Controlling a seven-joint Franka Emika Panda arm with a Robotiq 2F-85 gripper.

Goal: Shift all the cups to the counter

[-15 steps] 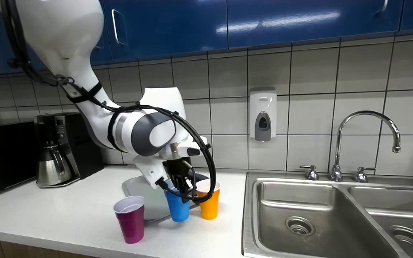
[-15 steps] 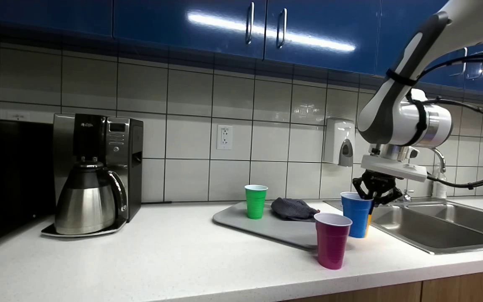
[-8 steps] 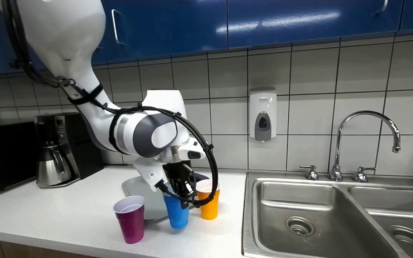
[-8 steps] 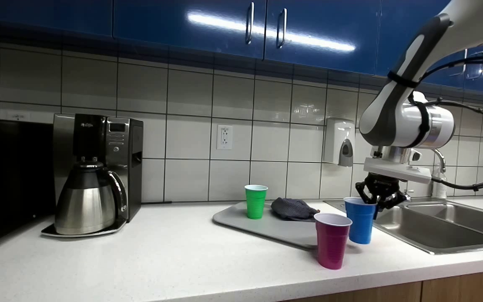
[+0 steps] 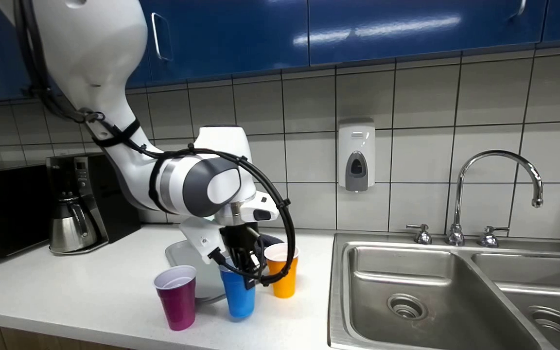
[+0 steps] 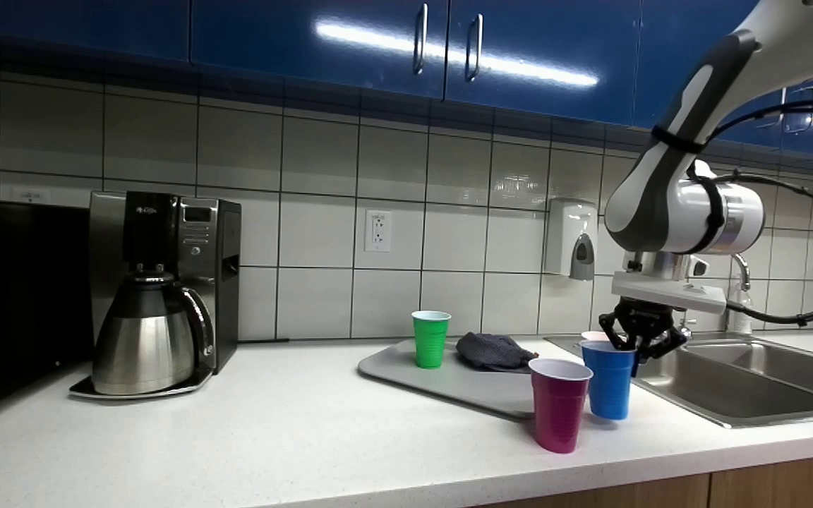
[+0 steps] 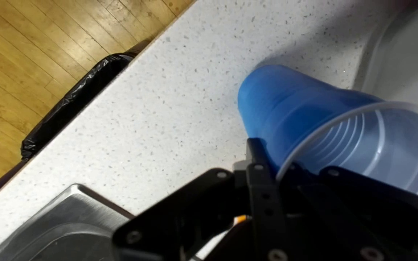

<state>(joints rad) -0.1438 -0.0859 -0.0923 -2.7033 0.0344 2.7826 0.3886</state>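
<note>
My gripper [image 7: 272,168] is shut on the wall of the blue cup [image 7: 285,98], near its rim, one finger outside; the other is mostly hidden. The blue cup [image 6: 608,384] leans slightly, just over the counter [image 6: 293,437]; whether its base touches, I cannot tell. To its left in both exterior views, the magenta-purple cup [image 5: 177,301] stands upright on the counter. An orange cup [image 5: 285,277] stands on the counter beside the blue one; in an exterior view only its rim [image 6: 594,336] shows. The green cup [image 6: 431,342] is upright on the grey tray.
The grey tray [image 6: 406,376] also carries a dark cloth [image 6: 492,351]. A steel double sink [image 5: 338,291] lies to the right. At the left are the coffee maker [image 6: 198,282] with its pot and a black appliance [image 6: 18,296]. Blue cabinets [image 6: 540,49] hang above.
The gripper has carried the blue cup down and toward the counter's front edge, away from the orange cup. The purple, green and orange cups have stayed put.
</note>
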